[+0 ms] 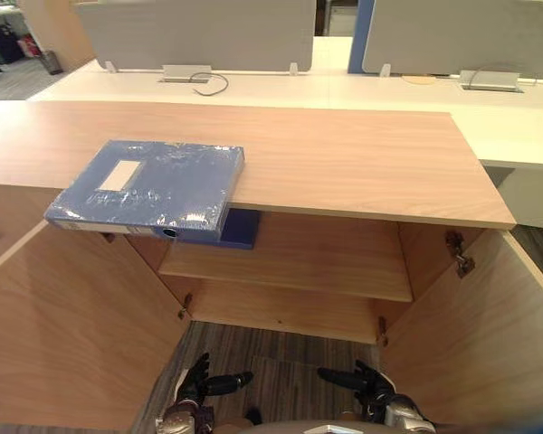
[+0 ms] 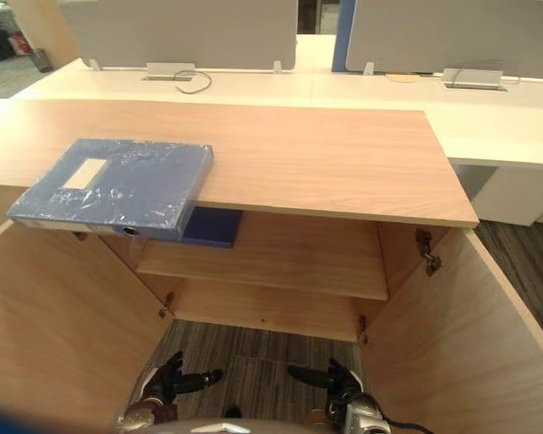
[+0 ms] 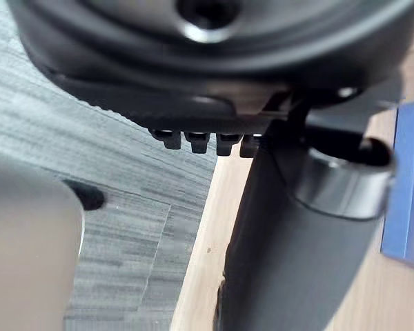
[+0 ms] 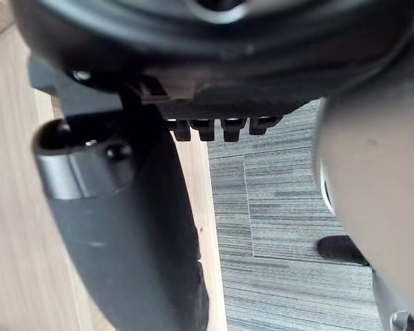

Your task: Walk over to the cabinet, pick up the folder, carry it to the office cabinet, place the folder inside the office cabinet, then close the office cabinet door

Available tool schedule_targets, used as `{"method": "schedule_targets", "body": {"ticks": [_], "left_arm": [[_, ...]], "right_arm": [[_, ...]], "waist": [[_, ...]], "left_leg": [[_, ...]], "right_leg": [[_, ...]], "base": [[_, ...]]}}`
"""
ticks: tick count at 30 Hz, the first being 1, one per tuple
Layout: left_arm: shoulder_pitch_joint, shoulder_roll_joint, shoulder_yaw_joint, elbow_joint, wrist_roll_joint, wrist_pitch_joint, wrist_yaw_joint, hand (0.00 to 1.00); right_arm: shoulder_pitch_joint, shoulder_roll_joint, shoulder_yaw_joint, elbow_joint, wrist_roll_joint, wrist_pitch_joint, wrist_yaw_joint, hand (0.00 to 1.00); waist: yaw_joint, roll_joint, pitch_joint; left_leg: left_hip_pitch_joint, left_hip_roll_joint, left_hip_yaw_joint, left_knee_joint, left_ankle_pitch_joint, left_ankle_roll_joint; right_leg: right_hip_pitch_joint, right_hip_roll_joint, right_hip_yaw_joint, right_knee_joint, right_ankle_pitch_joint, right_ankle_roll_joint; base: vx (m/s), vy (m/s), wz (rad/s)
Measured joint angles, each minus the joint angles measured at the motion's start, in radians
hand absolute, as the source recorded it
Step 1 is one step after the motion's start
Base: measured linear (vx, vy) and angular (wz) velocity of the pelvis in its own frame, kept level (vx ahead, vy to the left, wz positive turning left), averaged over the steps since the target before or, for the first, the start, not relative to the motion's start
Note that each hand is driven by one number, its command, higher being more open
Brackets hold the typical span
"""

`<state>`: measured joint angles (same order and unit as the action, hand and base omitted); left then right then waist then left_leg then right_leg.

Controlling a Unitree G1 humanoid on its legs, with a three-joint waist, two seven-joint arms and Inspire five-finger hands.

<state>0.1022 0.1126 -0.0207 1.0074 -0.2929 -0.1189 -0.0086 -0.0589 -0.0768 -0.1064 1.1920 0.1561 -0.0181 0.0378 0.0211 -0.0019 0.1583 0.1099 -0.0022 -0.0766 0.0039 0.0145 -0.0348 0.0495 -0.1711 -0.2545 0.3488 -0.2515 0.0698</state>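
Note:
A blue box folder (image 1: pixel 149 190) wrapped in clear film lies flat on the wooden cabinet top (image 1: pixel 344 163), at its left front, with one corner overhanging the edge. Both cabinet doors stand wide open, the left door (image 1: pixel 63 334) and the right door (image 1: pixel 489 344). Inside, a second blue folder (image 1: pixel 240 228) lies on the upper shelf (image 1: pixel 299 262) at its left end; its edge also appears in the left wrist view (image 3: pixel 408 186). My left hand (image 1: pixel 199 384) and right hand (image 1: pixel 366 380) hang low in front of the cabinet opening, fingers relaxed, holding nothing.
Behind the cabinet runs a white desk (image 1: pixel 344 90) with grey partition screens (image 1: pixel 199 32) and cable boxes. Grey striped carpet (image 1: pixel 281 362) lies between the open doors. The right part of the cabinet top is bare wood.

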Motion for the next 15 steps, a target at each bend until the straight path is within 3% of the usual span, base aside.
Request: {"method": "schedule_targets", "body": {"ticks": [3, 8, 12, 15], "left_arm": [[0.072, -0.030, 0.046, -0.082, -0.262, 0.024, -0.032, 1.00], [0.257, -0.051, 0.064, -0.404, -0.603, 0.040, -0.036, 1.00], [0.320, -0.086, 0.086, -0.631, -0.664, 0.040, -0.018, 1.00], [0.304, -0.087, 0.144, -0.710, -0.681, 0.030, 0.005, 1.00]], "right_arm": [[0.017, -0.009, -0.001, 0.000, -0.003, 0.017, 0.002, 1.00], [0.055, -0.008, 0.014, 0.000, -0.027, 0.038, 0.002, 1.00], [0.051, -0.006, 0.062, -0.001, -0.052, 0.041, 0.002, 1.00], [0.045, -0.007, 0.088, -0.002, -0.077, 0.042, 0.002, 1.00]], "waist": [[-0.001, 0.014, -0.014], [0.025, -0.020, -0.043], [0.040, -0.013, -0.057], [0.045, -0.002, -0.064]], "left_leg": [[-0.012, 0.039, -0.016, -0.018, 0.002, -0.024], [-0.025, 0.068, -0.049, -0.054, 0.006, -0.043], [-0.024, 0.064, -0.046, -0.065, 0.006, -0.043], [-0.016, 0.059, -0.044, -0.065, 0.006, -0.043]], "right_leg": [[0.026, 0.051, -0.024, -0.084, 0.028, -0.018], [0.063, 0.095, -0.066, -0.190, 0.058, -0.028], [0.085, 0.097, -0.071, -0.235, 0.074, -0.027], [0.103, 0.095, -0.070, -0.252, 0.081, -0.028]], "base": [[0.01, -0.145, 0.10], [0.06, -0.084, 0.19], [0.08, -0.014, 0.05], [0.04, -0.001, 0.00]]}}
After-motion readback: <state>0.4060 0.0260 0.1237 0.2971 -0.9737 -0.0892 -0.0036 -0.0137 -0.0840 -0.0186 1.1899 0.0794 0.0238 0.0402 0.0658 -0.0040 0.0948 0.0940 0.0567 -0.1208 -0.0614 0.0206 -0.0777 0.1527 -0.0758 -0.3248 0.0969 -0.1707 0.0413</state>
